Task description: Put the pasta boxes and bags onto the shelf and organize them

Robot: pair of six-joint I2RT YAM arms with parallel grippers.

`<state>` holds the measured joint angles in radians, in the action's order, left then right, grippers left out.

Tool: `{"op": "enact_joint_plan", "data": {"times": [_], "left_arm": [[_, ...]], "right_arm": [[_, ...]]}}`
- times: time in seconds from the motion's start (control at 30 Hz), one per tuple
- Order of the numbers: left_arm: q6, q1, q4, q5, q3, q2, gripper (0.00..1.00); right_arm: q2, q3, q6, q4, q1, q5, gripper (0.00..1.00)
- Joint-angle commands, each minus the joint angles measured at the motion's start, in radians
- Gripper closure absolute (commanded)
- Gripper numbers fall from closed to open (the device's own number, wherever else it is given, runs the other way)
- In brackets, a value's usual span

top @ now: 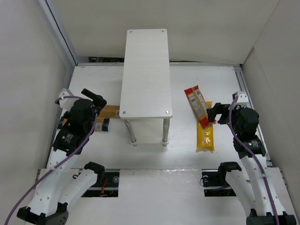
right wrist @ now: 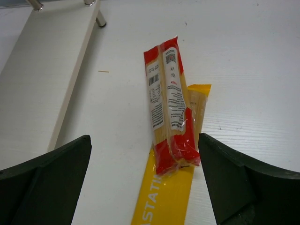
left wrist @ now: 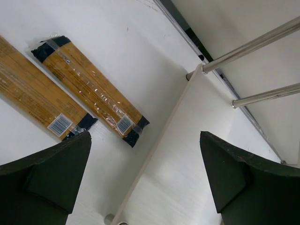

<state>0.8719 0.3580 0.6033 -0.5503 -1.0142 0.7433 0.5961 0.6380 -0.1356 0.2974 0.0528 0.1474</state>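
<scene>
The white two-tier shelf (top: 146,70) stands mid-table, its top board bare. Two tan-orange pasta boxes (left wrist: 89,89) with navy ends lie side by side on the table left of the shelf, partly hidden under my left arm in the top view (top: 108,112). My left gripper (top: 96,99) is open and empty above them. The red bag (right wrist: 168,103) lies across the yellow bag (right wrist: 173,197) right of the shelf; both show in the top view, red (top: 197,104), yellow (top: 206,136). My right gripper (top: 218,114) is open and empty well above the bags.
The shelf's lower board (left wrist: 187,154) and thin metal legs (left wrist: 253,44) show in the left wrist view. White walls enclose the table on three sides. A rail (top: 241,84) runs along the right edge.
</scene>
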Motion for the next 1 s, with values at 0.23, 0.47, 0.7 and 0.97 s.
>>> {"op": "enact_joint_plan", "data": {"times": [0.23,0.47,0.7,0.97], "left_arm": [[0.004,0.001,-0.080,0.004,0.060,0.077,0.01],[0.024,0.001,-0.089,0.004,0.091,0.111,0.01],[0.013,0.001,-0.112,-0.016,0.111,0.111,0.01],[-0.017,0.001,-0.178,0.029,0.154,0.131,0.01]], "right_arm": [[0.217,0.095,0.082,-0.024,0.004,0.007,0.00],[0.585,0.267,0.137,0.043,0.004,-0.069,0.00],[0.893,0.380,0.179,0.052,0.070,-0.163,0.00],[1.113,0.509,0.166,0.117,0.150,-0.370,0.00]]}}
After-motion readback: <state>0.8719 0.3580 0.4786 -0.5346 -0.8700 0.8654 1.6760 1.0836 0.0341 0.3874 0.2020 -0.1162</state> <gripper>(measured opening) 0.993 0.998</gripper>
